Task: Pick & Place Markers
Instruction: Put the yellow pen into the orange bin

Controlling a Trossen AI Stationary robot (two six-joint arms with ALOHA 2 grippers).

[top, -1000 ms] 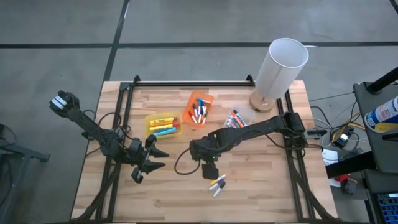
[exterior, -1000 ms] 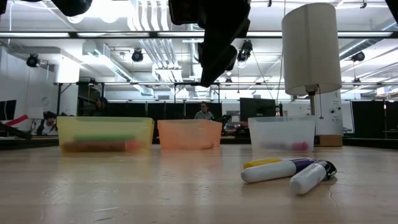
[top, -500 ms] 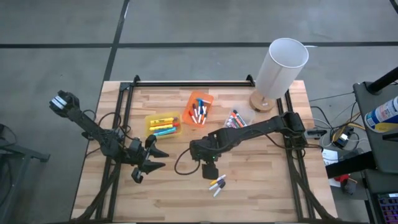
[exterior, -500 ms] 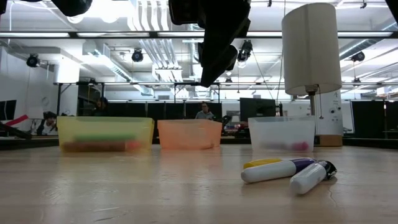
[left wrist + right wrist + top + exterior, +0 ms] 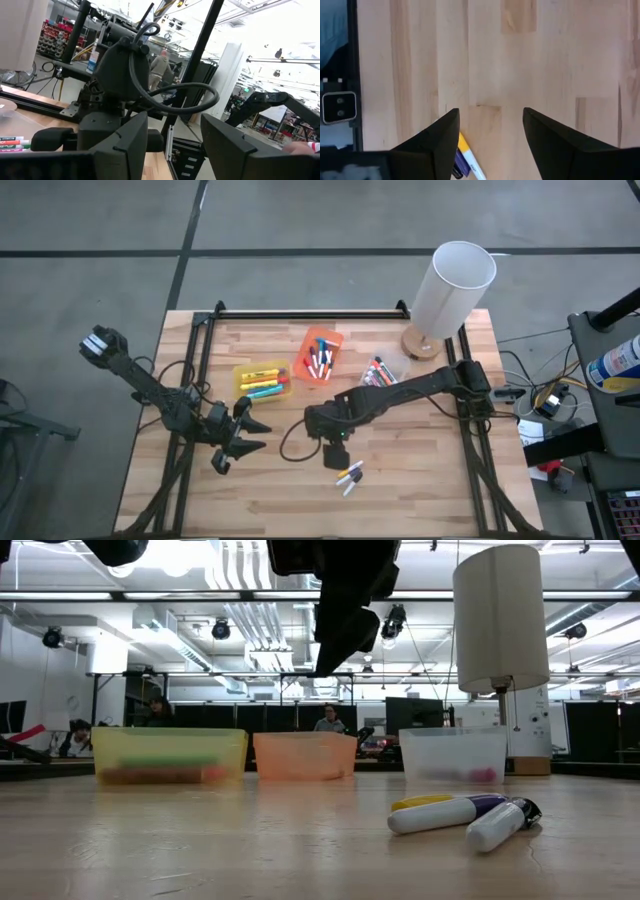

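Markers (image 5: 349, 476) lie loose on the wooden table (image 5: 420, 480), a small cluster well in front of the orange bin (image 5: 321, 355); the rest sit sorted in that bin, in the yellow bin (image 5: 263, 381) to its left and the clear bin (image 5: 380, 372) to its right. We hold the right gripper (image 5: 333, 452) between the orange bin and the loose cluster, raised off the wood, jaws released and empty; its wrist camera looks straight down and shows a yellow-capped marker (image 5: 465, 152) just beside one finger (image 5: 440, 135), in the gap between the two. The left gripper (image 5: 243, 436) waits in front of the yellow bin, spread apart and holding nothing.

We judge the step to be the approach for a pick; to do it well we should shift the right gripper further from the orange bin until one marker lies centred between the fingers, turn the wrist so the fingers cross its length, then descend; the markers touch one another, so we should aim at an outer one to avoid dragging its neighbours.
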